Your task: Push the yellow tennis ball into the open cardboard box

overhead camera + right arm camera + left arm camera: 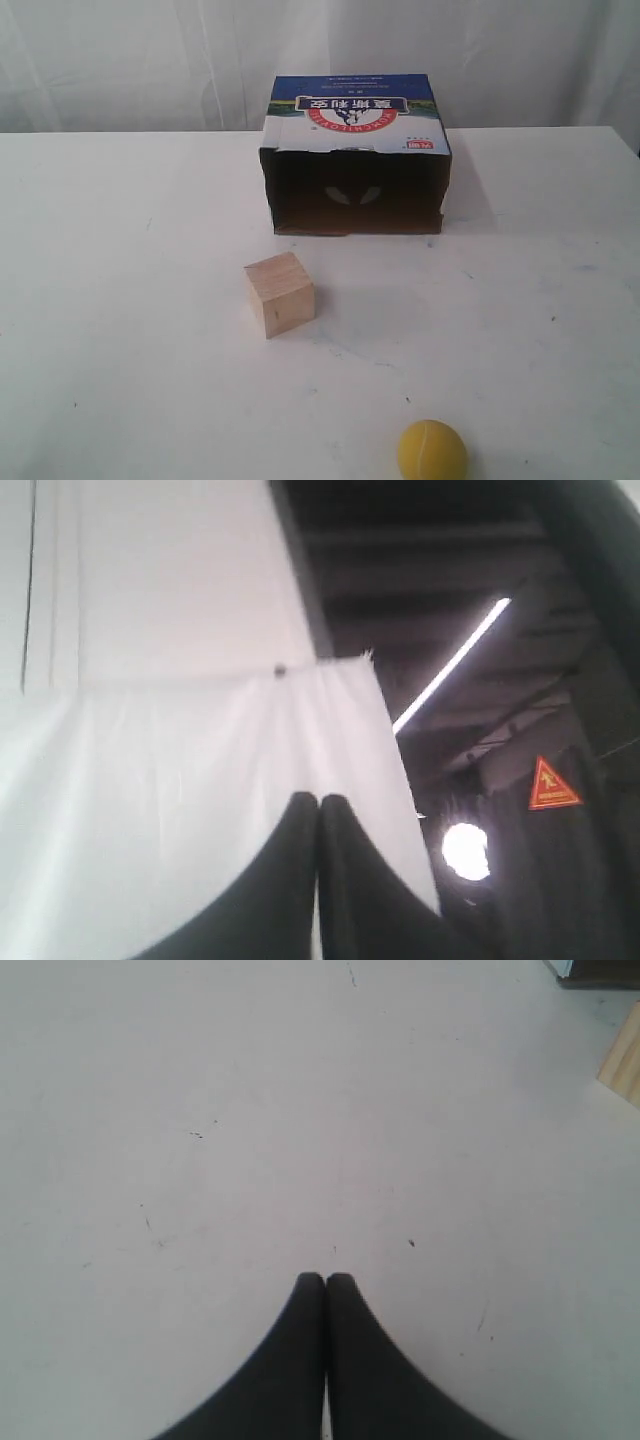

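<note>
Ball (432, 451) low on table (120, 300), underside clipped by frame, well apart from box (355, 160) | box interior too dark to read | cube (279, 293) between, leftward | left gripper (325, 1278) jaws pressed together over table | right gripper (318, 800) likewise, facing curtain (180, 780)

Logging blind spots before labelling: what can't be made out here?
- yellow tennis ball: underside cut off by the exterior view's lower edge; in neither wrist view.
- open cardboard box: interior too dark, exterior view.
- wooden cube: only a sliver at the left wrist view's edge.
- left pincer, right pincer: shut, outside the exterior view; the right wrist view misses the table.
</note>
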Robot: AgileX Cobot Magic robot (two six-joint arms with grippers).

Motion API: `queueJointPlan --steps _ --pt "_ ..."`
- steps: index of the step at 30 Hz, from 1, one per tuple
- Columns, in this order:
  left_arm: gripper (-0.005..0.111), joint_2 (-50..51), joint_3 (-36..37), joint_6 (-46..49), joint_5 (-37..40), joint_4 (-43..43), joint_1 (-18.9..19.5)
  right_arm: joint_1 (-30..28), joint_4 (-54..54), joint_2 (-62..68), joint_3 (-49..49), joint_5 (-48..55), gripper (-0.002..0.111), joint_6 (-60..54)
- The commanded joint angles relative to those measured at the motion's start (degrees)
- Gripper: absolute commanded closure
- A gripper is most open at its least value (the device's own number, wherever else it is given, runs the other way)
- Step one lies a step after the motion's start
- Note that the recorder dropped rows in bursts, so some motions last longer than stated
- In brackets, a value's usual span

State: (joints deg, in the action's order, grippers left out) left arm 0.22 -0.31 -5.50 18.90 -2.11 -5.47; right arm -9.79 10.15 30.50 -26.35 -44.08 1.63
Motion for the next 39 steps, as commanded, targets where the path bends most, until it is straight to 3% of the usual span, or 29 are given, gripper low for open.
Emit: queueJointPlan --steps 1,3,6,7,8,12,13,19,22,39 --pt "0.107 -0.22 0.31 -0.02 2.16 -0.15 -0.50 0.10 -7.11 21.63 -8.63 15.86 0.108 -24.15" --pt "0.107 -0.22 0.31 -0.02 2.16 -0.15 -0.50 -0.02 1.31 32.58 -13.10 28.69 0.108 -33.00" --pt "0.107 -0.22 0.31 -0.02 2.16 -0.15 -0.50 -0.02 11.18 44.93 -20.62 53.60 0.108 -34.34" --pt "0.107 -0.22 0.31 -0.02 2.16 -0.15 -0.50 0.23 13.17 47.65 -24.11 63.76 0.108 -34.37" --pt "0.107 -0.22 0.31 -0.02 2.16 -0.15 -0.50 1.39 17.72 51.09 -28.15 80.50 0.108 -35.12" --pt "0.107 -0.22 0.31 -0.02 2.16 -0.15 -0.50 6.92 24.02 50.98 -29.82 95.43 0.108 -38.93" --pt "0.107 -0.22 0.31 -0.02 2.16 -0.15 -0.50 11.22 25.09 48.84 -28.74 99.15 0.108 -38.01" --pt "0.107 -0.22 0.31 -0.02 2.16 -0.15 -0.50 30.40 25.91 46.14 -17.16 93.42 0.108 -23.48" --pt "0.107 -0.22 0.31 -0.02 2.16 -0.15 -0.50 34.76 25.68 46.24 -15.36 91.30 0.108 -23.32" --pt "0.107 -0.22 0.31 -0.02 2.16 -0.15 -0.50 35.65 22.67 51.36 -10.20 76.18 0.108 -20.85"
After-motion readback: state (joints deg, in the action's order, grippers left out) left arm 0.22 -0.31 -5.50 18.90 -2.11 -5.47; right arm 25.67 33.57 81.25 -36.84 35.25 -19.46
